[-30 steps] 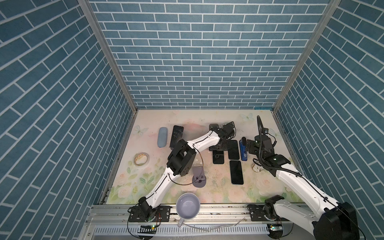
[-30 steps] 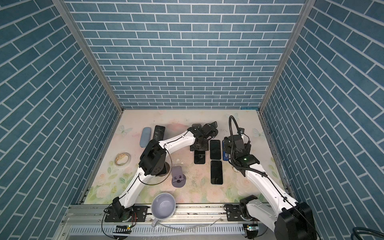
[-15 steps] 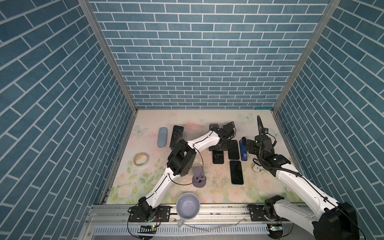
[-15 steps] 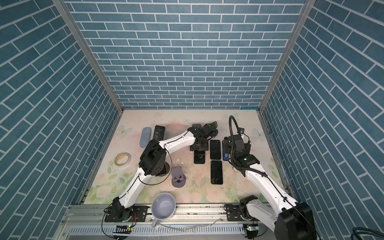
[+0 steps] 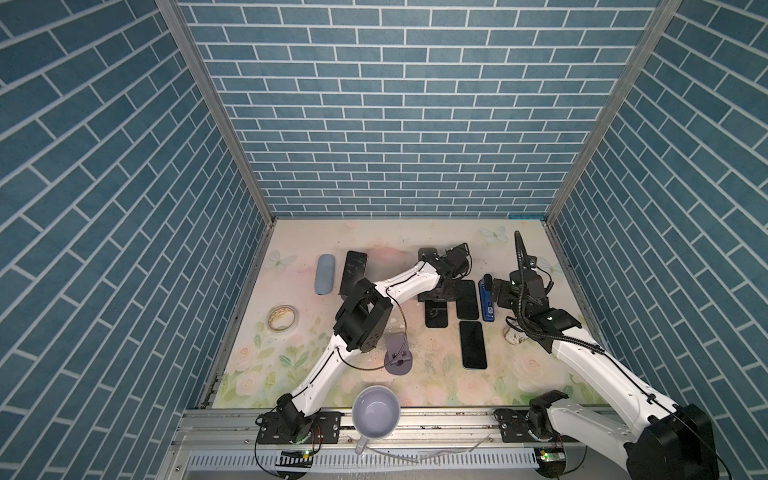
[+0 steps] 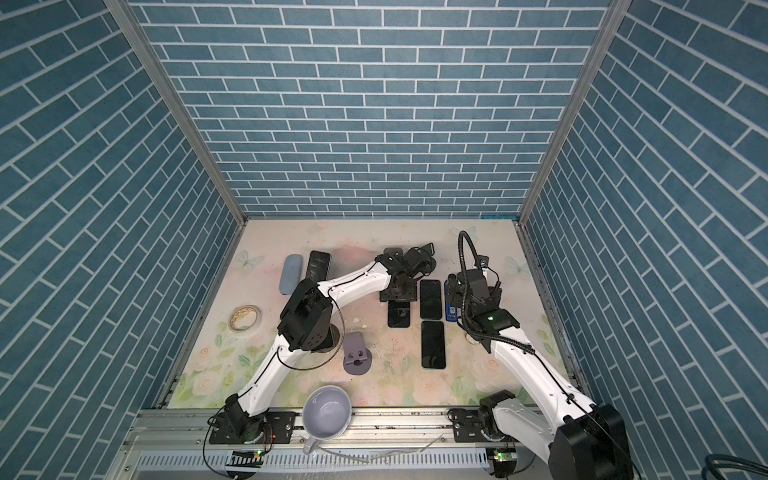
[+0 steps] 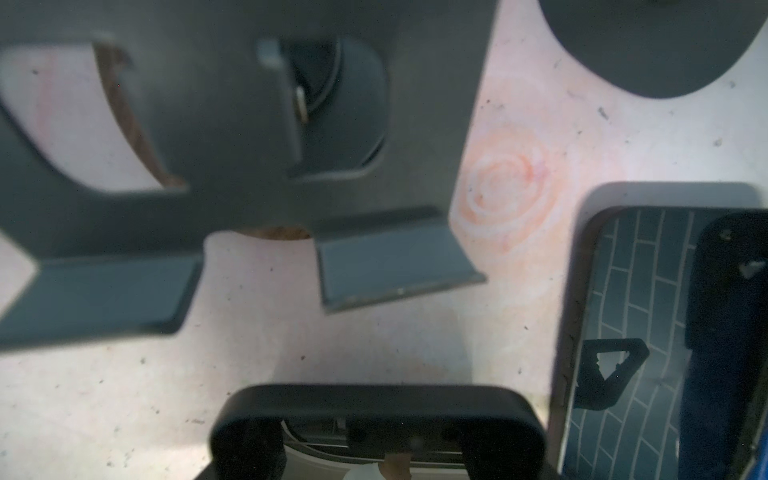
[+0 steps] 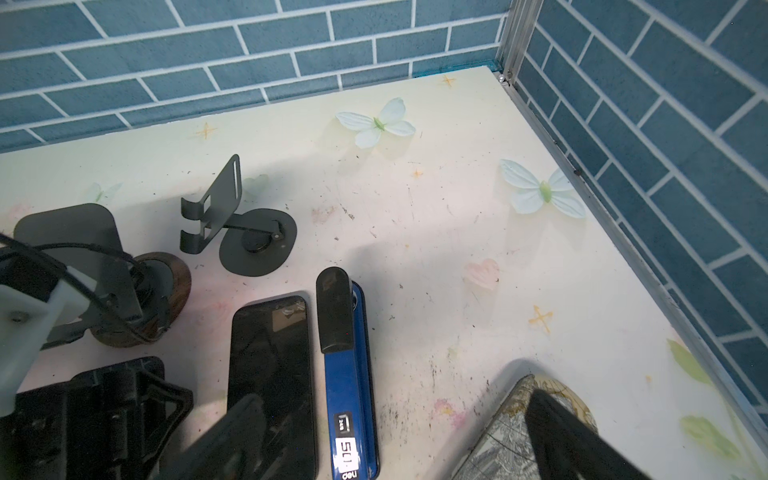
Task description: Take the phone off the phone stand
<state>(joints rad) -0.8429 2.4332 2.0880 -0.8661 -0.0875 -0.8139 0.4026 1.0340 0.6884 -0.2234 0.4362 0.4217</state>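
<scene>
Soft overhead light looks sharp to me in both top views, bowed at the edges, but in my left wrist view the phone stand point(image 7: 232, 178) is smeared out of focus and in my right wrist view the fingers point(image 8: 577, 436) of my right gripper point(image 8: 392, 411) are dark blurs, faint shadow just ahead of them.

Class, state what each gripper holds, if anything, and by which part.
Right gripper: open, holds nothing. Left gripper: over the black phone's end nearest the phone stand; whether it grips cannot be told.

Left arm point(image 5: 322, 376) and right arm point(image 5: 590, 374): white shells, blocky black joints point(image 5: 363, 320), thin black cables point(image 5: 401, 328) looping outside; a green light point(image 6: 490, 317) on the right.
</scene>
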